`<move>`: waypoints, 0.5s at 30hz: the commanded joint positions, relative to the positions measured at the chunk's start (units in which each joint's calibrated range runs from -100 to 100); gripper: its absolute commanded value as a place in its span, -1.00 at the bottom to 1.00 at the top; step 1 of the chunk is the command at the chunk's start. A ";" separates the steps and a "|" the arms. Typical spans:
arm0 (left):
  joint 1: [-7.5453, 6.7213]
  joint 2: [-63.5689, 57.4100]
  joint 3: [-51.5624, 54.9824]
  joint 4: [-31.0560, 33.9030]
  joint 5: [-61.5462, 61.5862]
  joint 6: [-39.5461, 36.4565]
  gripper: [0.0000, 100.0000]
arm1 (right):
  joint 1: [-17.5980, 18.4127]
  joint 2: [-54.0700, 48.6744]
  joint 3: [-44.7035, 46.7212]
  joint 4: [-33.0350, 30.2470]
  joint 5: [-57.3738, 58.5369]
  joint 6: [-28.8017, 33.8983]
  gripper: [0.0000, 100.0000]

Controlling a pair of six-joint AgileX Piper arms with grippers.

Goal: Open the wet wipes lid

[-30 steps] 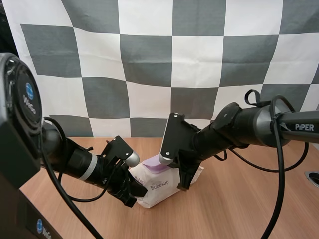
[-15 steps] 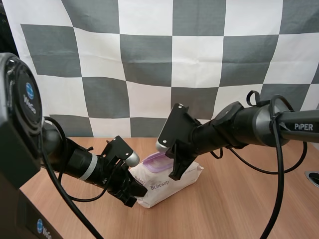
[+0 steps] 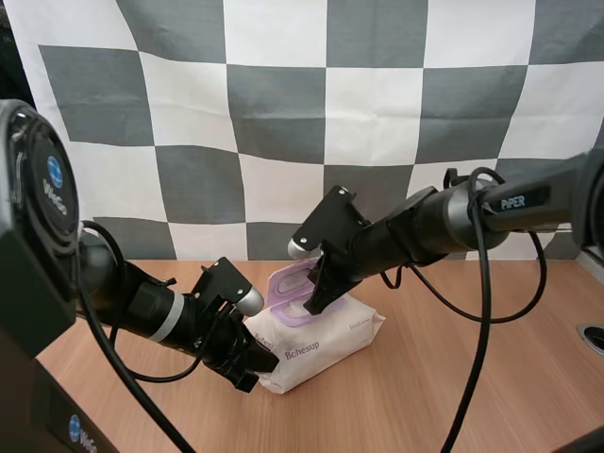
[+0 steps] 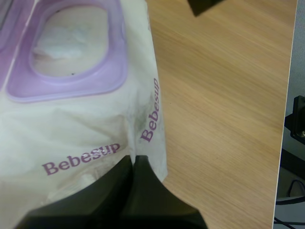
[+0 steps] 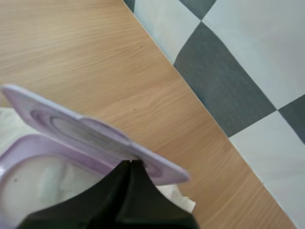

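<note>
A white "Bebesup" pack of wet wipes (image 3: 321,347) lies on the wooden table (image 3: 453,377). Its purple lid (image 3: 286,282) stands swung up and tilted back over the purple-framed opening (image 4: 114,71), where a white wipe shows. My right gripper (image 3: 312,300) is shut against the lid's inner face; in the right wrist view its fingertips (image 5: 129,163) push against the inside of the raised lid (image 5: 81,126). My left gripper (image 3: 248,365) is shut on the pack's near-left end, and in the left wrist view its tips (image 4: 132,160) press together on the pack's (image 4: 71,138) wrapper.
Bare wood stretches to the right of the pack and in front of it. A round grey port (image 3: 593,338) sits in the table at the far right edge. Both arms reach in low, meeting over the pack.
My right gripper has moved back-left, swinging the purple lid from flat on the pack to raised. The left gripper and the pack have stayed put.
</note>
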 commanded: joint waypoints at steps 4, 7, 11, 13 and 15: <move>-0.02 0.02 0.02 -0.06 -0.47 0.23 -1.00 | 0.10 7.21 -8.54 0.57 0.81 0.00 -1.00; -0.02 0.02 0.02 -0.06 -0.47 0.32 -1.00 | 0.18 9.30 -9.39 0.57 0.81 0.00 -1.00; -0.02 0.02 0.02 -0.06 -0.47 0.42 -1.00 | 0.18 11.31 -9.41 0.57 0.47 0.00 -1.00; -0.02 0.02 0.02 -0.06 -0.47 0.42 -1.00 | 0.18 11.84 -9.41 0.57 0.47 0.00 -1.00; -0.02 0.02 0.02 -0.06 -0.47 0.42 -1.00 | 0.18 12.21 -9.41 0.57 0.47 0.00 -1.00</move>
